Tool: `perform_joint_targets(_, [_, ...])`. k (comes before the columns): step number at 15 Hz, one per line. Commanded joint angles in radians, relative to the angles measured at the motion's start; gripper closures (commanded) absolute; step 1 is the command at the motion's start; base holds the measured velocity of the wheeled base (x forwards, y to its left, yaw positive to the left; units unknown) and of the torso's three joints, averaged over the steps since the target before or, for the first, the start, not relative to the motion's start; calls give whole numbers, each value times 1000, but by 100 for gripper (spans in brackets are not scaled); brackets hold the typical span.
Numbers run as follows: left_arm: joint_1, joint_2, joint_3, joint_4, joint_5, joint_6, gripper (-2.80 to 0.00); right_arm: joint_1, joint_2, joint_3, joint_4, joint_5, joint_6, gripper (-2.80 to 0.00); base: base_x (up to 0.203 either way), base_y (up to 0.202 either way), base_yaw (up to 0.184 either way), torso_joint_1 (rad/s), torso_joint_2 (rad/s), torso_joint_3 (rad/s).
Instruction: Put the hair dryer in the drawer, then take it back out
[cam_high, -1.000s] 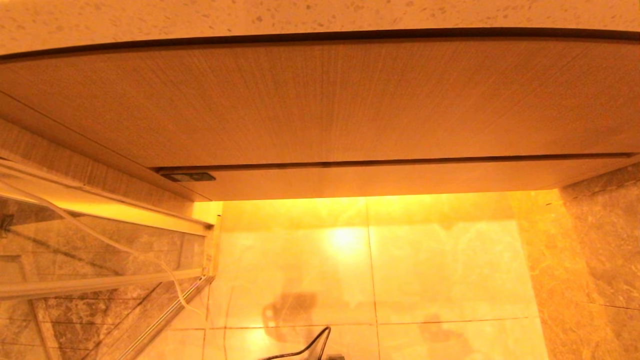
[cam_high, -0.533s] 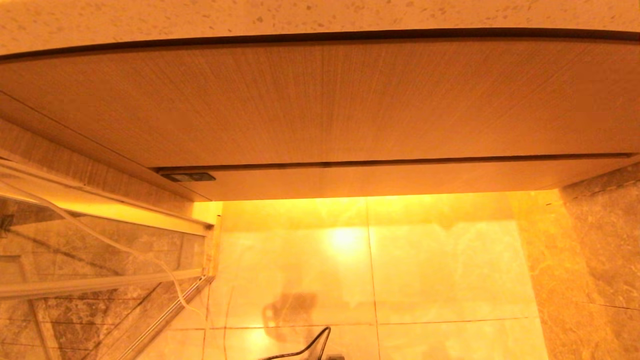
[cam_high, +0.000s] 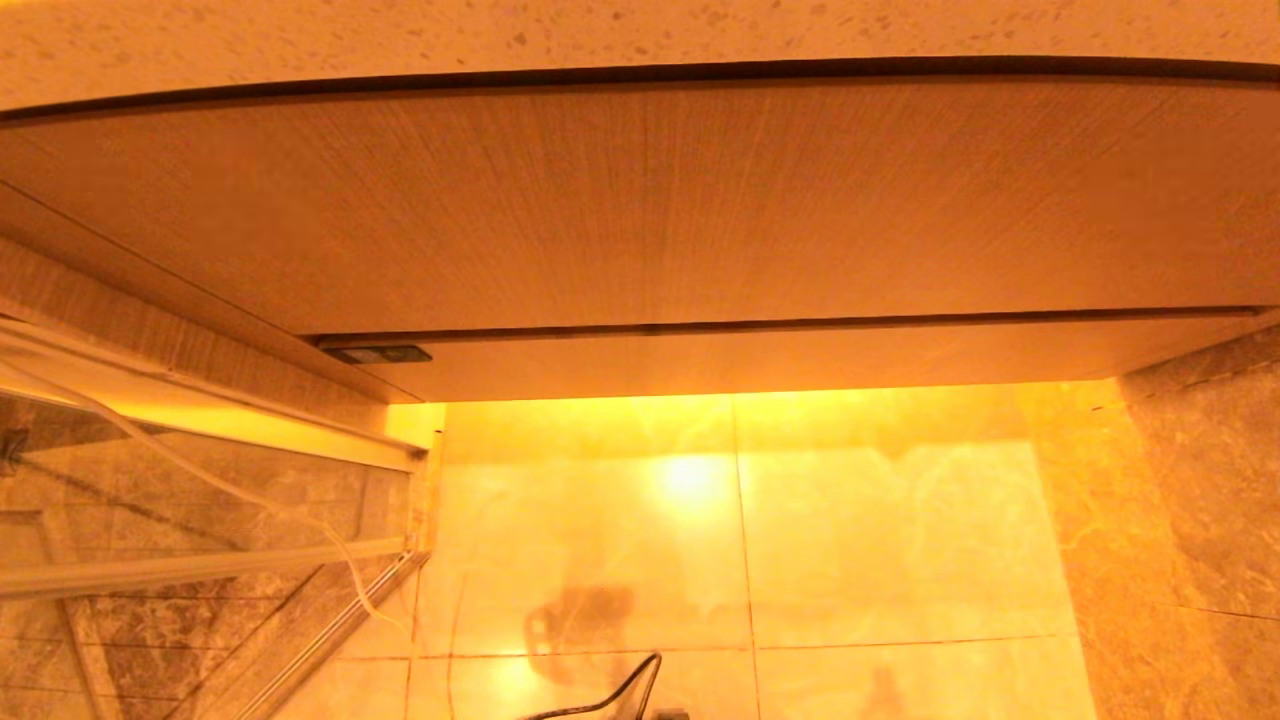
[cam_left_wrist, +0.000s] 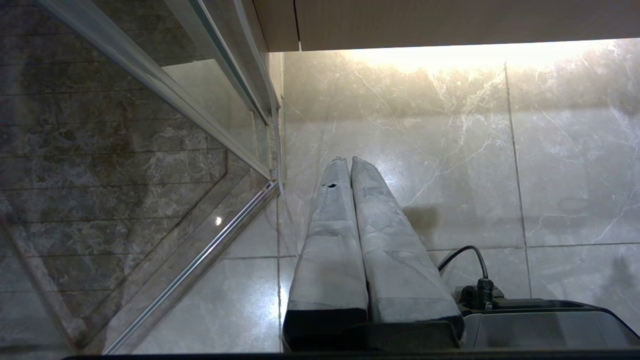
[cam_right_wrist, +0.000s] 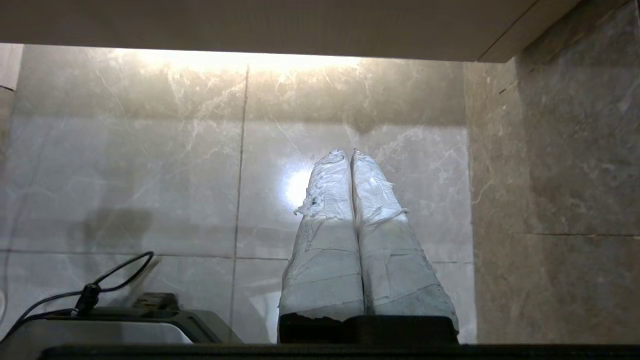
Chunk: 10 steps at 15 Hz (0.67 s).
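Floor (cam_high: 880, 540): glossy marble tiles, fills lower half of head view; bright light glare near its middle, under the cabinet edge; dark grout lines cross it.
Worktop (cam_high: 640, 30): speckled stone slab along top edge of head view, dark gap line just below it.
Tall panel (cam_high: 640, 200): wide wood-grain front under the worktop, spans nearly full width, shut flush.
Drawer (cam_high: 760, 360): narrow wood-grain front right below the tall panel, no handle, closed; thin dark seam between the two. Small dark rectangular fitting at its left end.
Glass partition (cam_high: 200, 500): left side of head view, metal frame rails, thin white cord hanging across it; meets floor near the cabinet's left corner. Also seen in left wrist view (cam_left_wrist: 150, 150).
Side wall (cam_high: 1200, 500): darker marble, right edge.
Hair dryer: not visible in any view; can't tell where it is.
R gripper (cam_right_wrist: 350, 157): points down at floor tiles, below cabinet's bottom edge, near the right wall; taped grey fingers (cam_right_wrist: 325, 225) pressed together, nothing between them.
L gripper (cam_left_wrist: 348, 162): parked, points down at floor beside the glass partition's lower rail; wrapped fingers (cam_left_wrist: 330, 225) together, holding nothing.
Robot base (cam_left_wrist: 540, 325): dark housing w/ black cable plugged in, beside L gripper; same housing + cable in right wrist view (cam_right_wrist: 100, 320).
Cable loop (cam_high: 625, 695): black, pokes up at bottom edge of head view, over the floor.
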Motion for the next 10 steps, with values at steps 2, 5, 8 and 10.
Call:
perform_joint_targets(2, [0,0,0,0,0,0,0,2,2,6,15,11,-1,0,0,0,0,0,0,0])
perform_joint_targets(5, [0,0,0,0,0,0,0,2,2,6,41,8,23,0,0,0,0,0,0,0])
perform_joint_targets(8, [0,0,0,0,0,0,0,0,2,6,69,2,64,0,0,0,0,0,0,0])
perform_joint_targets(10, [0,0,0,0,0,0,0,0,4,5,69,1,84,0,0,0,0,0,0,0])
